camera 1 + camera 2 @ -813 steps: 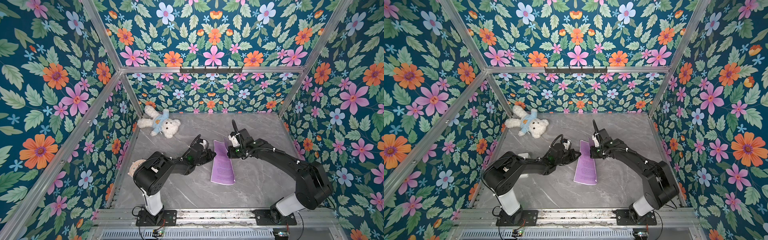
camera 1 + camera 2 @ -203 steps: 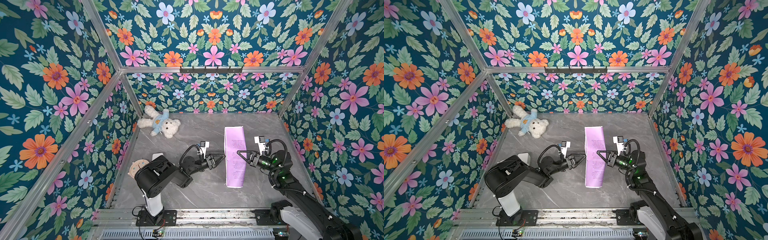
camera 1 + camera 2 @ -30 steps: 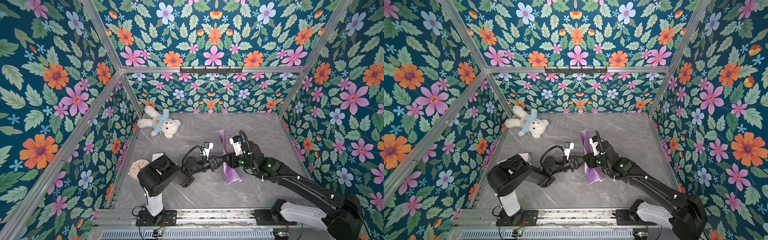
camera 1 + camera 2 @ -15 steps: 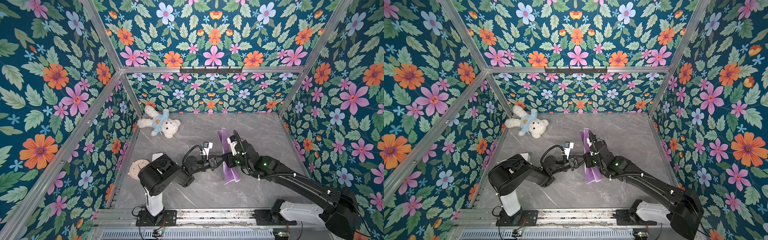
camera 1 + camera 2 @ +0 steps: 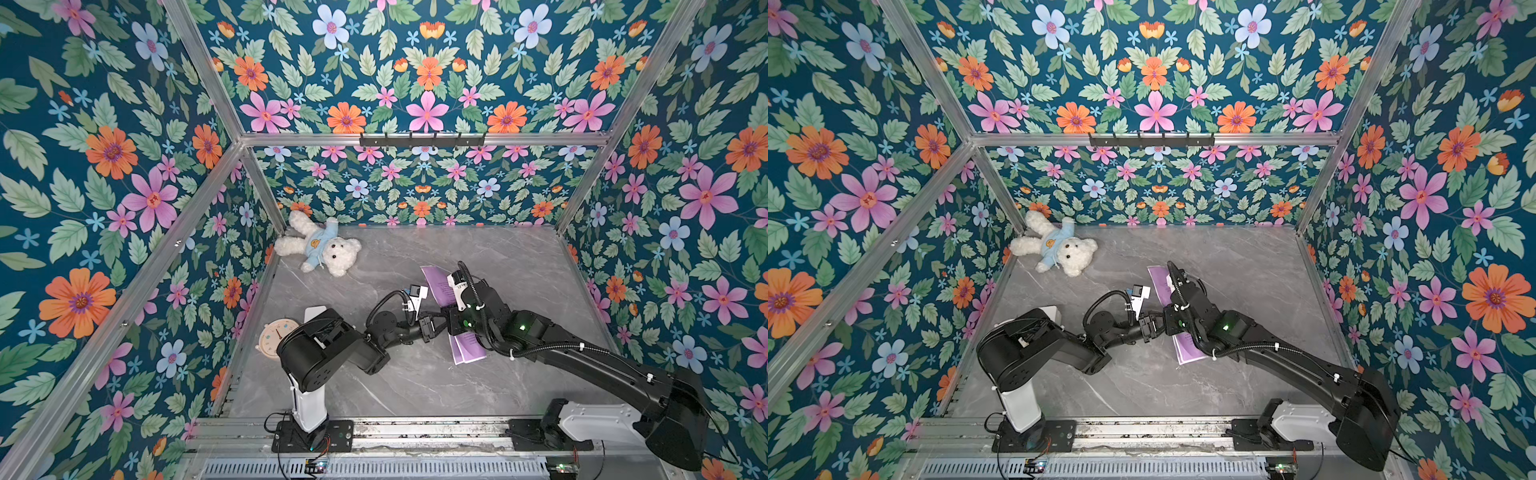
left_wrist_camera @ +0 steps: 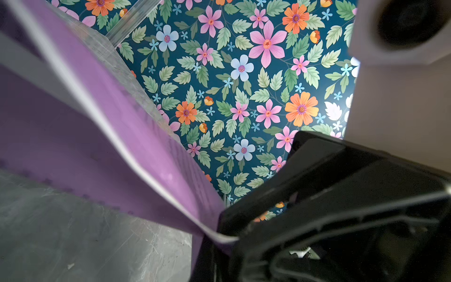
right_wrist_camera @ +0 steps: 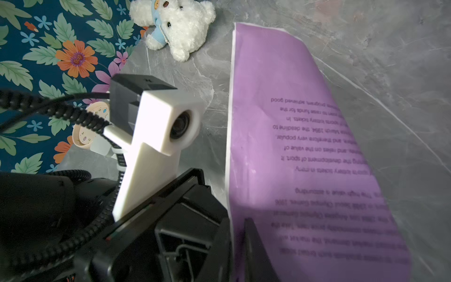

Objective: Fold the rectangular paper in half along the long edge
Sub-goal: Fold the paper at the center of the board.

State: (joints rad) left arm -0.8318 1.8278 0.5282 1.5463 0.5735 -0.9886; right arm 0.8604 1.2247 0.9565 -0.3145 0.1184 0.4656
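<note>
The left fingers [image 5: 434, 322] are clenched on a long edge of the paper [image 5: 468, 347], where 2 layers of the sheet meet. 1 of the right fingers [image 7: 253, 244] lies against the printed face just beside that edge; whether that pair is clamped cannot be told. The paper hangs curled, held clear of the surface [image 5: 415, 386], in front and right of the bear [image 5: 322, 249] in both top views. A clock [image 5: 272, 338] lies in front of the bear.
</note>
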